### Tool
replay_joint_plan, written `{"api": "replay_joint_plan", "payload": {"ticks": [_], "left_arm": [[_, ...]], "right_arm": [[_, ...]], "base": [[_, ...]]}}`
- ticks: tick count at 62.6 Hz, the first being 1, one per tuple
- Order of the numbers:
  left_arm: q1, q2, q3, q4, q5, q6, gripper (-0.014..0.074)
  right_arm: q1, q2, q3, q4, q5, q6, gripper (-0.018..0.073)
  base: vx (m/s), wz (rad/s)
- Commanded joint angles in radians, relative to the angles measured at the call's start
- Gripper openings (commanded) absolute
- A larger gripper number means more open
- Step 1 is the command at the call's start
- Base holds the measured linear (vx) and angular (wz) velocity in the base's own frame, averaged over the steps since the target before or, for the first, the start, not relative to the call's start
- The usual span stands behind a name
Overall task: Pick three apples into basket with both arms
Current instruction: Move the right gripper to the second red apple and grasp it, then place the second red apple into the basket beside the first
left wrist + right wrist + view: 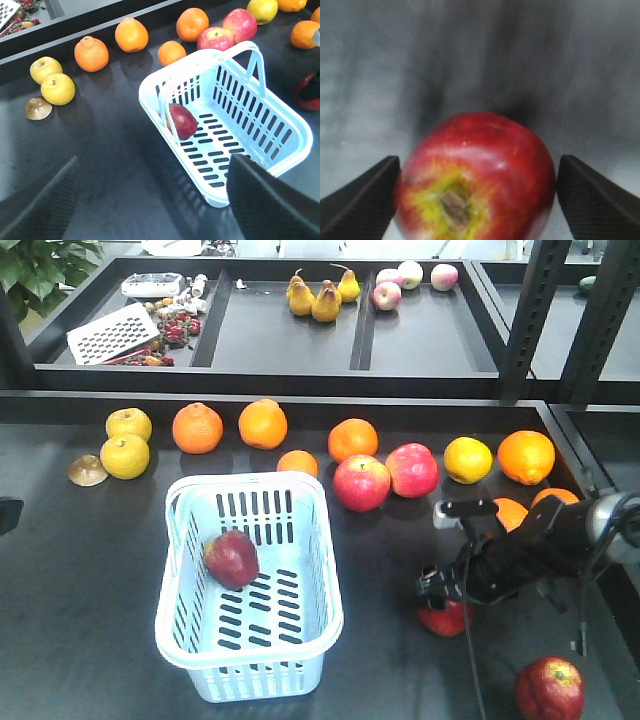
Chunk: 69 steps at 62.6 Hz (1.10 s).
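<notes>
The pale blue basket [318,570] [150,97] stands mid-table with one dark red apple [232,558] [182,121] lying in it. To its right a second dark apple [446,620] [485,145] rests on the table, stem end facing the right wrist camera. My right gripper [440,598] [477,172] is open and straddles it; a narrow gap shows at the right finger [590,200]. A third dark apple [550,688] lies at the front right. My left gripper [155,165] hangs open with nothing in it, high above the table, well left of the basket.
Behind the basket runs a row of oranges [197,427], yellow fruit [125,455] and two pinkish-red apples [362,482]. More oranges [526,456] sit at the right. A raised ledge [300,405] backs the table, with trays of pears [325,300] beyond. Dark posts [530,310] rise at the right.
</notes>
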<state>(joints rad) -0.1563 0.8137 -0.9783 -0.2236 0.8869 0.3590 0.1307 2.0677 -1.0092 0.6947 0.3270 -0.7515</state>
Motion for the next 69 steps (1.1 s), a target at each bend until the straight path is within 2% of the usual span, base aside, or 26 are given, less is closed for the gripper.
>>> {"api": "replay_joint_plan", "payload": {"ticks": [1,13,26,33,43,61,69], "left_arm": [[0.000,-0.005,-0.025,-0.016,-0.061,-0.008,0.0565],[0.000,-0.005,-0.025,-0.016,-0.061,-0.008,0.0565],[0.000,-0.005,-0.025,-0.016,-0.061,-0.008,0.0565],[0.000,-0.005,-0.025,-0.016,-0.061,-0.008,0.0565],[0.000,-0.005,-0.025,-0.016,-0.061,-0.008,0.0565],[0.000,-0.005,-0.025,-0.016,-0.061,-0.008,0.0565],[0.000,-0.005,-0.025,-0.016,-0.061,-0.008,0.0565]], "right_arm": [[0.000,-0.019,-0.023,0.011,-0.002,-0.011,0.0594],[0.000,-0.012,-0.023,0.011,-0.001,-0.011,0.0553],[0.000,-0.026,-0.023,0.011,0.027,-0.007,0.0377],[0.000,-0.071,-0.021,0.011,0.042,-0.005,0.0321],[0.000,-0.180,-0.021,0.010,0.110,-0.005,0.0312],[0.001,-0.437,-0.021,0.010,0.410,-0.004,0.0312],[0.001,-0.553,-0.021,0.034,0.499,-0.004,0.0312]], "base": [[0.00,0.00],[0.00,0.00],[0.00,0.00],[0.00,0.00],[0.00,0.00],[0.00,0.00],[0.00,0.00]]}}
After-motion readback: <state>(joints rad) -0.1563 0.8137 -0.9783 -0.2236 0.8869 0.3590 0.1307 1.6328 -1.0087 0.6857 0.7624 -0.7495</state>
